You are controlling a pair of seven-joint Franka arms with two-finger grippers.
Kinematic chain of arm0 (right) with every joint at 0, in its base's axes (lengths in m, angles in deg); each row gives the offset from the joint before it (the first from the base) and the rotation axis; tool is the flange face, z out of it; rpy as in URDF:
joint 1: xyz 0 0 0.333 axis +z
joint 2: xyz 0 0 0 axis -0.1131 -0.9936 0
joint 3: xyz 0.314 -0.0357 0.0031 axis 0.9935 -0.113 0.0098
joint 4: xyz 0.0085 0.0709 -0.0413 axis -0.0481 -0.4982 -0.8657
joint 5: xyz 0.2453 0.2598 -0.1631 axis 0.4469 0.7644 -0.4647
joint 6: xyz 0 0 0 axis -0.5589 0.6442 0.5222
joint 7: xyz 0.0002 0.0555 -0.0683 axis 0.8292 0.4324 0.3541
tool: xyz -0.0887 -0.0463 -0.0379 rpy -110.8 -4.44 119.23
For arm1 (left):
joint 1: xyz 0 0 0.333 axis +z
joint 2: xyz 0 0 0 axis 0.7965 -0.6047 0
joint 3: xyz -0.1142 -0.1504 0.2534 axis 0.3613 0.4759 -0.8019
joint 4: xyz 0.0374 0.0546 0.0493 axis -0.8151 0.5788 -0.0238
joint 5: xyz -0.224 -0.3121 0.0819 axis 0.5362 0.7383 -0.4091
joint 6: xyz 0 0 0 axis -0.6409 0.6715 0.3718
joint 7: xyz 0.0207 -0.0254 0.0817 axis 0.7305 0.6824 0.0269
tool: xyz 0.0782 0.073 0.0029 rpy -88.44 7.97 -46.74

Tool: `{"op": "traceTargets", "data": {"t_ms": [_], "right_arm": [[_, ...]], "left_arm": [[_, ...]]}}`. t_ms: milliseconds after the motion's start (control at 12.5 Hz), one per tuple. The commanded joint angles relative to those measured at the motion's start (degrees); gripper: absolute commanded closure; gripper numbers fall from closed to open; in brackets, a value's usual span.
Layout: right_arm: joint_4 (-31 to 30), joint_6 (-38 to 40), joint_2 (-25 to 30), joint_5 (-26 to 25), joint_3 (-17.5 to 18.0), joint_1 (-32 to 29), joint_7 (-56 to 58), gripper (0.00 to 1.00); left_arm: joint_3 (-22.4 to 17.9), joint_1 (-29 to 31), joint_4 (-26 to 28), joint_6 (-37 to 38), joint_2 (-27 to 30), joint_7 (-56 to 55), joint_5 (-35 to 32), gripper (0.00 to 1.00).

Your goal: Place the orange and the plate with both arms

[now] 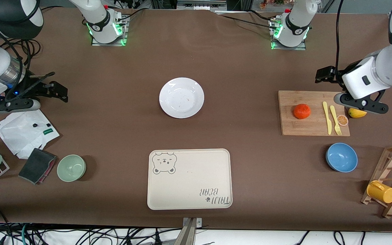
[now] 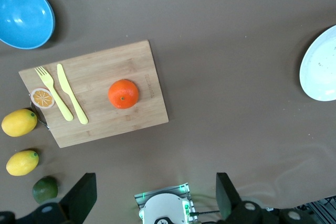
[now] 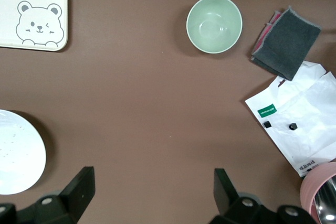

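Note:
The orange point(image 1: 301, 111) point(image 2: 123, 93) lies on a wooden cutting board point(image 1: 301, 98) point(image 2: 131, 61) toward the left arm's end of the table. The white plate point(image 1: 181, 97) point(image 2: 320, 66) point(image 3: 18, 153) sits bare at the table's middle. My left gripper point(image 1: 361, 103) point(image 2: 156, 195) hangs open and empty over the board's outer edge, apart from the orange. Over the table at the right arm's end, my right gripper point(image 1: 10, 104) point(image 3: 152, 192) is open with nothing in it, well away from the plate.
A cream bear-print tray point(image 1: 189, 180) lies nearer the camera than the plate. A yellow fork point(image 1: 335, 119), knife and orange slice share the board, with lemons point(image 2: 19, 122) beside it. Blue bowl point(image 1: 341, 157), green bowl point(image 1: 71, 167), cup rack point(image 1: 391, 180), white bag point(image 1: 22, 131) and cloth point(image 1: 36, 165) lie around.

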Motion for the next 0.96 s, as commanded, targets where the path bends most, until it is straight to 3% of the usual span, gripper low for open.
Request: {"op": "traceTargets", "data": {"t_ms": [0,240,721,882], "right_arm": [[1.0,0.5,-0.2,-0.9,0.0,0.3,-0.8,0.00],[1.1,0.4,-0.2,-1.0,-0.1,0.3,-0.3,0.00],[1.4,0.3,-0.3,-1.1,-0.2,0.2,0.0,0.00],[1.4,0.2,-0.4,-1.0,-0.2,0.2,0.1,0.00]], "left_arm": [[0.0,0.6,2.3,-2.3,2.0,1.2,1.2,0.00],[0.0,1.6,5.8,-5.8,3.9,1.2,1.1,0.00],[0.1,2.1,22.8,-15.6,15.8,1.2,0.5,0.00],[0.1,2.1,23.7,-16.1,16.2,1.3,0.5,0.00]]}}
